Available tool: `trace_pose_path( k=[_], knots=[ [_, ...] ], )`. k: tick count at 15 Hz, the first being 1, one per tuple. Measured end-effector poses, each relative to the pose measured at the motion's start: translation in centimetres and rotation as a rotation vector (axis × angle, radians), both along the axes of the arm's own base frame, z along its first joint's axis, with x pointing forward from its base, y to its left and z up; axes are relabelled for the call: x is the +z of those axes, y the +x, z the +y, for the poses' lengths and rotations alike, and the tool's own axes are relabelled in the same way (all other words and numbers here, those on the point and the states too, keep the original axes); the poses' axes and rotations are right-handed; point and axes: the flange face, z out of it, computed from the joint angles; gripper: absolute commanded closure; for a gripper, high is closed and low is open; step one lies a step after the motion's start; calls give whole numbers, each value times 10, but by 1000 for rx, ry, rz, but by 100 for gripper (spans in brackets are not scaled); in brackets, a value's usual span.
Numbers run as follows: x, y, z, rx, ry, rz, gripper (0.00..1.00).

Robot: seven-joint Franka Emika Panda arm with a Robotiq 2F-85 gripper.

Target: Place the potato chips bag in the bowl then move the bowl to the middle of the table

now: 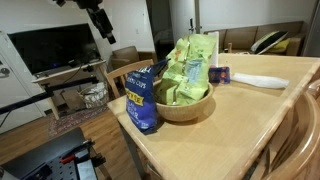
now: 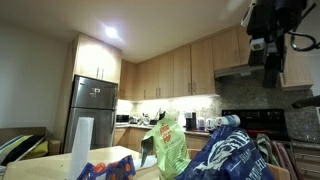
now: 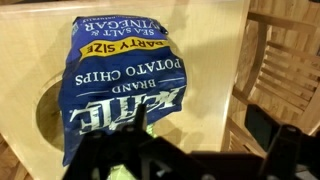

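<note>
**Occluded and cropped regions, three views.**
Wrist view: the bag (image 3: 120, 85) hides most of the bowl (image 3: 42, 112); the gripper (image 3: 188, 158) is a dark blur cut by the lower edge, jaws wide open. In an exterior view the arm (image 1: 95, 14) is cropped at the top edge, its gripper too small to read.

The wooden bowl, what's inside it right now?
The wooden bowl holds a light green bag that sticks up above its rim. The blue potato chips bag stands outside, beside it. The bowl's bottom is covered by the green bag.
</note>
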Motion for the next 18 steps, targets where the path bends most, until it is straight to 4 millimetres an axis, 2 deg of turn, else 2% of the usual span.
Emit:
trace_pose_path(
  k=[3,5,13,18],
  knots=[
    [-9,2,5,14,-15,20,0],
    [-18,6,1,15,-39,38,0],
    [-43,41,-52,-82,-229,-29,0],
    [-58,60,-76,-108,-301,-46,0]
  ],
)
